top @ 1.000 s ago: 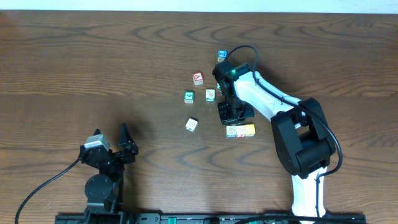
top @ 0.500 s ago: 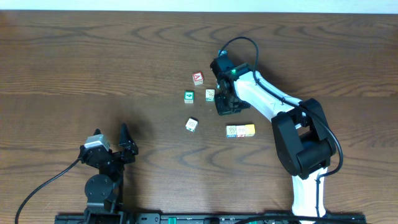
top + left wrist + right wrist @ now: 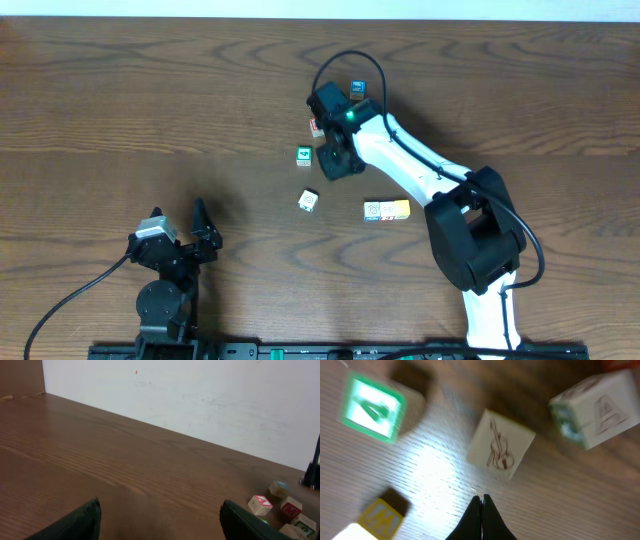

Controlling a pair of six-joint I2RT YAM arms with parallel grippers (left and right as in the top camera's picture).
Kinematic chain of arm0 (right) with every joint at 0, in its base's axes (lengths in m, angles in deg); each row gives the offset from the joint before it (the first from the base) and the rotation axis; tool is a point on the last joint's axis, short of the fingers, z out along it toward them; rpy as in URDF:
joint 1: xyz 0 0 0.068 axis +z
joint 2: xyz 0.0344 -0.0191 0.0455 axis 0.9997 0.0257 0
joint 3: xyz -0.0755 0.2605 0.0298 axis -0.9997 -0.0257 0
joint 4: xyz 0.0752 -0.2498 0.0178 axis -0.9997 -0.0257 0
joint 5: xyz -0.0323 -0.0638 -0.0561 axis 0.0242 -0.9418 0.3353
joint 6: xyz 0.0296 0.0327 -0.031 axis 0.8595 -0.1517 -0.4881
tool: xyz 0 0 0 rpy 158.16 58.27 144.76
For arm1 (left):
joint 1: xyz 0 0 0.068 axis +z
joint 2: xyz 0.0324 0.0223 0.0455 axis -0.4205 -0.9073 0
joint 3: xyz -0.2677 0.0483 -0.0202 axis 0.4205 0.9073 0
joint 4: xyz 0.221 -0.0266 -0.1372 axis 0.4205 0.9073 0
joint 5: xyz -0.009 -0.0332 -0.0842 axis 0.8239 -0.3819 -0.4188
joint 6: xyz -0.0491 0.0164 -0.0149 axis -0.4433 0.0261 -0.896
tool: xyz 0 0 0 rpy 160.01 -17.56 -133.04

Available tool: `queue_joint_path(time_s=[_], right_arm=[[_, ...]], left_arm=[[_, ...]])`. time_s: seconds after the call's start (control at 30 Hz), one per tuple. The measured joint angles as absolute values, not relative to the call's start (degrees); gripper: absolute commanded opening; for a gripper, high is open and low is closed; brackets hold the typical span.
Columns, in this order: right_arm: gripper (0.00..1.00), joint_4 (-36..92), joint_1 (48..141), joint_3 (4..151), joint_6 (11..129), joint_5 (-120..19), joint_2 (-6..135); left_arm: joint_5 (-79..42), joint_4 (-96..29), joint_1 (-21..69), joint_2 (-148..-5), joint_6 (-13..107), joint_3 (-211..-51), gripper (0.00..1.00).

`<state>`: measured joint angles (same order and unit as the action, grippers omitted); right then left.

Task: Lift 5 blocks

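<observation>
**Toward the far edge of the worktop [image 3: 150, 100], right claw [image 3: 481, 508] shut and empty**

Its tips press together with nothing between them, pointing down at bare wood. Just ahead of the tips, not touching, lies a cream violin block [image 3: 501, 445]. A green-faced cube [image 3: 304, 156] sits just beside the arm. Nearer the front edge, a yellow block [image 3: 398, 209] touches a cream neighbour [image 3: 374, 210], and a lone cream block [image 3: 308, 201] stands apart. Near the front-left corner, the left claw [image 3: 204, 228] gapes wide, holding nothing.

Matt wooden blocks [image 3: 308, 201]; smooth grained wood table [image 3: 150, 100].
</observation>
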<state>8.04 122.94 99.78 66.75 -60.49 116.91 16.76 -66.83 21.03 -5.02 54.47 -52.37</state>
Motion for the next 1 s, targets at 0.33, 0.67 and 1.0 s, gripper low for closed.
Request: queue_joint_path(time_s=[0.33, 0.67, 1.0], right_arm=[[0.39, 8.9, 122.7, 107.3, 66.0, -59.7, 116.9], [0.52, 1.1, 122.1, 115.0, 64.6, -59.5, 116.9], [0.47, -8.6, 112.7, 119.6, 64.9, -62.0, 106.7]], left_arm=[[16.8, -66.8, 21.0, -5.0, 54.5, -52.4, 0.77], [16.8, -67.0, 21.0, -5.0, 54.5, -52.4, 0.77], [10.2, -68.0, 21.0, -6.8, 54.8, -52.4, 0.77]])
